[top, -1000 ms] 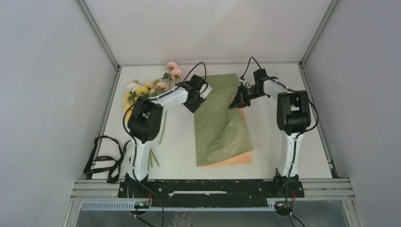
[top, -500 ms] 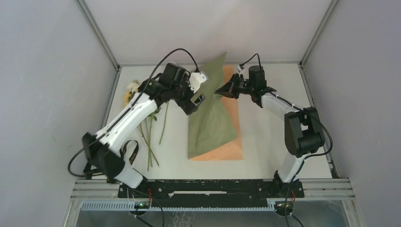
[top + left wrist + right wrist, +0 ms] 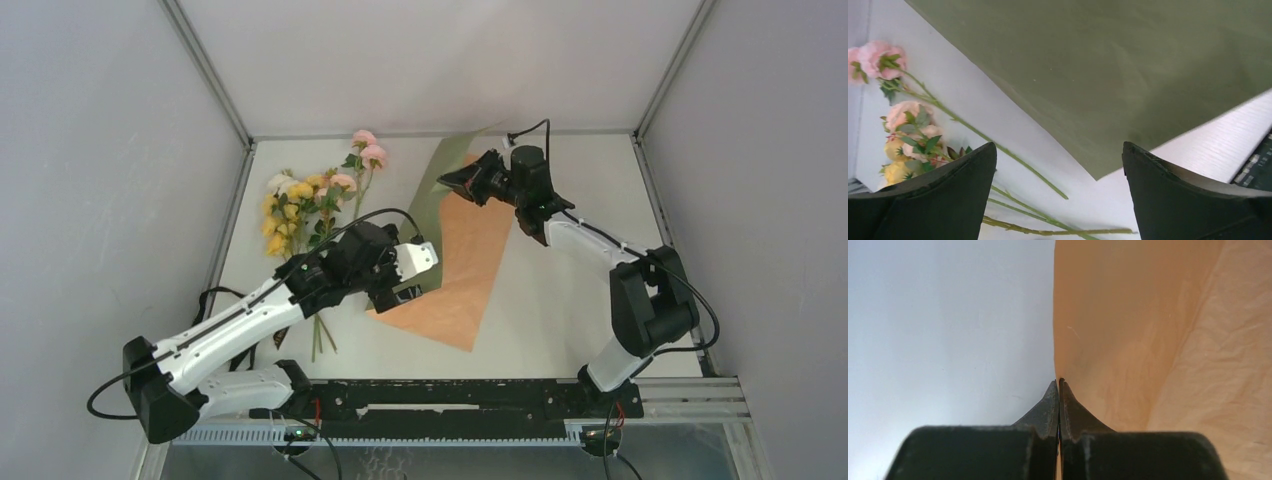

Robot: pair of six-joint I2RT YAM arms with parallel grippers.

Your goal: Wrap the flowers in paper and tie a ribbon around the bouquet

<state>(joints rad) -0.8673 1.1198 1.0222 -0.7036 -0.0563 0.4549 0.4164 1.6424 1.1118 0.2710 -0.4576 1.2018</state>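
The paper [image 3: 455,265] lies mid-table, mostly peach side up, with an olive strip [image 3: 440,180] raised along its far left edge. My right gripper [image 3: 448,184] is shut on that raised edge; in the right wrist view the jaws [image 3: 1059,382] pinch the peach sheet [image 3: 1148,340]. My left gripper [image 3: 405,288] hovers open and empty by the paper's near left edge. Between its fingers [image 3: 1059,150] I see the olive side [image 3: 1123,75] and green stems [image 3: 1038,220]. The flowers [image 3: 310,200] lie loose at the left. The black ribbon [image 3: 207,298] shows partly behind the left arm.
Grey walls [image 3: 120,200] close in the table on three sides. A metal rail [image 3: 450,400] holding the arm bases runs along the near edge. The left arm [image 3: 230,330] stretches low across the near left corner, over the flower stems.
The left gripper has opened, let go of the paper and drawn back toward the near side. The right gripper has carried its paper edge leftward, turning the sheet peach side up.
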